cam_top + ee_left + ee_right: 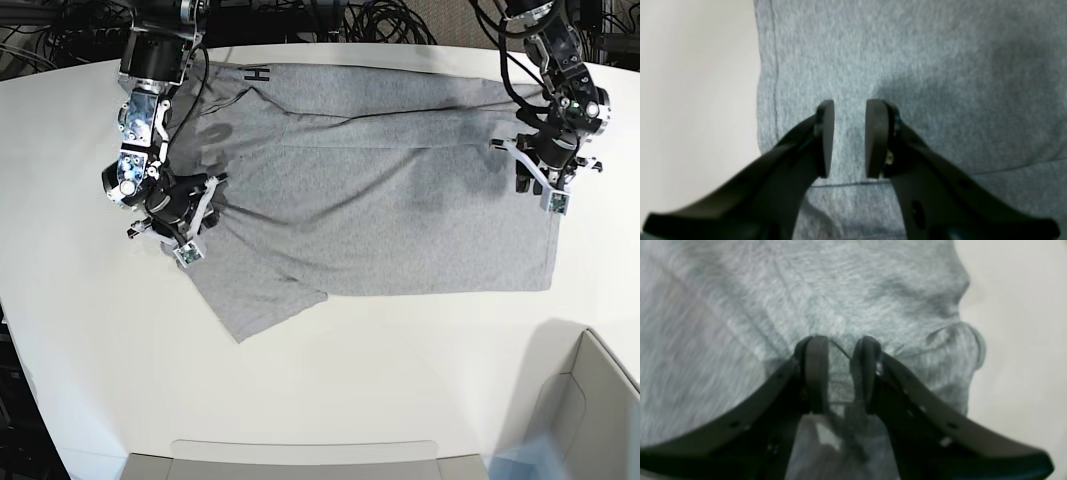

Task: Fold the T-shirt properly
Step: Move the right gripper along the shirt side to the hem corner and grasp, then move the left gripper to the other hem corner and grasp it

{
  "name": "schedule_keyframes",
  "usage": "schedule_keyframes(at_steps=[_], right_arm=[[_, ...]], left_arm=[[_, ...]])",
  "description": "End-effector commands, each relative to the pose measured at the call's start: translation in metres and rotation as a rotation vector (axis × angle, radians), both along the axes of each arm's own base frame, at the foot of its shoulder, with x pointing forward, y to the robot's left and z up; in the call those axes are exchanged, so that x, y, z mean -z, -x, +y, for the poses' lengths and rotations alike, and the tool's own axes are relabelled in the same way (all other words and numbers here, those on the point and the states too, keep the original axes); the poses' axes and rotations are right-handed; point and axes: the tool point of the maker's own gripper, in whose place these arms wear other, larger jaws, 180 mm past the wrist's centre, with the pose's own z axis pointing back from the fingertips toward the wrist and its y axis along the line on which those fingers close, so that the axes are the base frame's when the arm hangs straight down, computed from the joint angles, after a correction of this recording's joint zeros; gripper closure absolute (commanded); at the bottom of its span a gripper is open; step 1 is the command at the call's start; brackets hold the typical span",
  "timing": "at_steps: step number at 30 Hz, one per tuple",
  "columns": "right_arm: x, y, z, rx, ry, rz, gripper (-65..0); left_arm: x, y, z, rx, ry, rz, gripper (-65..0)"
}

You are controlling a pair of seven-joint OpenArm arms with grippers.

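The light grey T-shirt (370, 220) lies spread sideways on the white table (350, 380), plain side up. Black lettering (258, 73) peeks out at its turned-over far edge. My right gripper (162, 240) is at the sleeve end on the view's left. In its wrist view the right gripper (841, 340) has bunched T-shirt (740, 290) fabric below its part-open, empty fingers, with creases running across it. My left gripper (540, 190) is at the hem end on the view's right. There the left gripper (850, 103) is part open and empty above the T-shirt (923, 50) beside the stitched hem.
White table (690, 83) shows just outside the hem, and table (1023, 340) shows past the sleeve curl. A grey bin (600, 400) stands at the front right and a tray rim (300, 455) at the front. Cables (380, 20) lie behind the table.
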Motion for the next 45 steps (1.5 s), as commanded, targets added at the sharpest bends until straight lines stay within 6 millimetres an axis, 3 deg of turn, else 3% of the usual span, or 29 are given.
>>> schedule_keyframes(at_steps=[1, 4, 8, 11, 15, 20, 23, 26, 31, 35, 37, 39, 42, 45], right_arm=[[-0.002, 0.004, -0.009, 0.004, 0.057, 0.018, -17.9], [-0.023, -0.004, -0.011, 0.004, 0.074, -0.050, -17.9], [-0.077, -0.059, -0.016, 0.017, 0.082, -0.196, -18.3], [-0.085, -0.093, -0.024, 0.014, 0.108, -0.181, -22.6], [-0.064, -0.118, -0.030, -0.004, 0.122, -0.061, -29.8], [-0.042, -0.133, -0.023, -0.013, -0.026, -0.038, -30.6], [-0.029, -0.135, -0.015, -0.011, -0.110, -0.058, -30.6], [-0.022, -0.140, -0.025, 0.064, -0.124, -0.070, -30.6], [-0.004, -0.142, -0.021, 0.111, -0.206, -0.044, -30.6], [0.011, -0.136, -0.006, 0.119, -0.280, 0.018, -30.5], [0.016, -0.132, 0.000, 0.111, -0.289, 0.036, -30.5], [0.017, -0.131, 0.007, 0.103, -0.296, 0.041, -30.5], [0.019, -0.129, 0.010, 0.100, -0.298, 0.046, -30.5], [0.020, -0.128, 0.009, 0.100, -0.295, 0.049, -30.5]], left_arm=[[-0.013, -0.009, 0.000, 0.011, -0.005, -0.055, -17.0], [-0.013, -0.009, -0.001, 0.010, -0.001, -0.055, -17.0], [-0.009, -0.009, -0.011, 0.002, 0.030, -0.058, -17.0], [-0.012, -0.017, -0.016, 0.000, 0.045, -0.076, -17.0], [-0.010, -0.018, -0.023, -0.005, 0.068, -0.081, -17.0], [-0.007, -0.017, -0.031, -0.010, 0.093, -0.082, -17.0], [-0.007, -0.017, -0.032, -0.010, 0.096, -0.082, -17.0], [-0.007, -0.017, -0.032, -0.010, 0.096, -0.082, -17.0], [-0.008, -0.019, -0.031, -0.010, 0.095, -0.086, -17.0], [-0.017, -0.030, -0.029, -0.016, 0.096, -0.120, -17.0], [-0.016, -0.039, -0.027, -0.022, 0.108, -0.129, -17.1], [-0.014, -0.061, -0.022, -0.050, 0.144, -0.140, -17.4], [-0.019, -0.099, 0.019, -0.177, 0.169, -0.156, -18.8], [-0.038, -0.140, 0.063, -0.330, 0.216, -0.203, -26.6]])
